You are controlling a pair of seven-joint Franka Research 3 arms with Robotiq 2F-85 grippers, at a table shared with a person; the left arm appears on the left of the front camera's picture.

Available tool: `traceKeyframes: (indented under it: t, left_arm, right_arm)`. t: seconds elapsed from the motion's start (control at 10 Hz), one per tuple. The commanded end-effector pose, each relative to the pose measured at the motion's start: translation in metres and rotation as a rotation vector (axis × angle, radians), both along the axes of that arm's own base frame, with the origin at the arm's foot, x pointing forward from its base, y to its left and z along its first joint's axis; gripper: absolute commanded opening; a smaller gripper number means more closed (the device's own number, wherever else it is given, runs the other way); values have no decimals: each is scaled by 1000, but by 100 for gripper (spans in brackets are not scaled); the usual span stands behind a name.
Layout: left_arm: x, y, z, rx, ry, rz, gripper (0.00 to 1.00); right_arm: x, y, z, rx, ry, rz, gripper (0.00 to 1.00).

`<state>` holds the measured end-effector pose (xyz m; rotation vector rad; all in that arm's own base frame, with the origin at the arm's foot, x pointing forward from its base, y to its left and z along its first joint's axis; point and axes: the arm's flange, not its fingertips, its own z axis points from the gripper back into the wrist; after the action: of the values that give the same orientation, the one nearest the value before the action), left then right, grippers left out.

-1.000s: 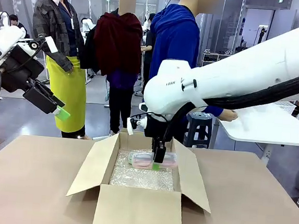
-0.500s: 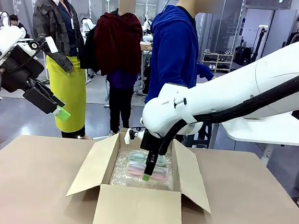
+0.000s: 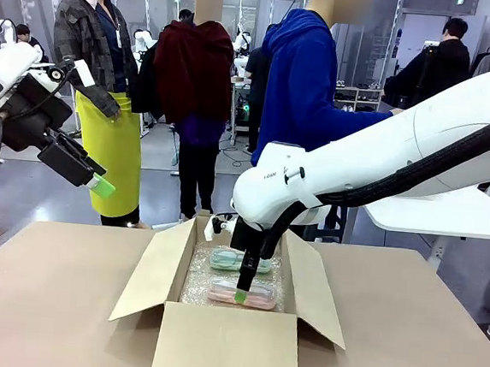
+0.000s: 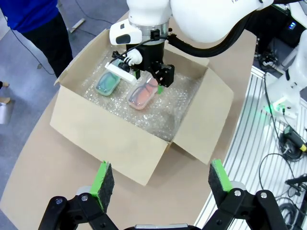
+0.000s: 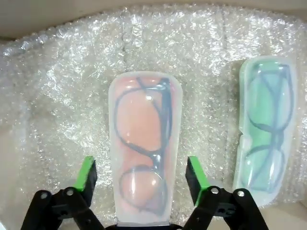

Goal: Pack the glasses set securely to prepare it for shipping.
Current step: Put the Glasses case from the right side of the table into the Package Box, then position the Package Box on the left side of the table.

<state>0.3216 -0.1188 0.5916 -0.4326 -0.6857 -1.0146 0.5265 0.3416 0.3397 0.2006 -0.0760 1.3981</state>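
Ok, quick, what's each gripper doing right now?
Left gripper: open, holding nothing.
Right gripper: open, jaws either side of the pink case, not gripping it.

Pretty clearly a robotics lab, or some sort of open research hall. Two white robot arms, the left arm (image 3: 6, 68) and the right arm (image 3: 385, 153), are set up at a brown-covered table (image 3: 46, 303). Glass partitions (image 3: 158, 4) and a plain grey floor (image 3: 29, 199) can be seen behind it. A white work table (image 3: 448, 214) is placed off to one side, and loose black cables (image 4: 288, 141) are strewn next to the rig. A person in a blue hoodie (image 3: 309, 86) is stood at the far side, and more people are seen farther back.
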Motion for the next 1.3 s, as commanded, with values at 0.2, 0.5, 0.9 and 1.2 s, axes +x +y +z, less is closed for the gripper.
traceKeyframes:
  t: [0.2,0.5,0.9,1.2]
  left_arm:
    - [0,4,1,-11,-2,-30,100]
    - [0,4,1,-11,-2,-30,100]
    - [0,4,1,-11,-2,-30,100]
    - [0,4,1,-11,-2,-30,100]
  right_arm:
    - [-1,0,4,-3,0,-1,100]
    - [-1,0,4,-3,0,-1,100]
    - [-1,0,4,-3,0,-1,100]
    - [-1,0,4,-3,0,-1,100]
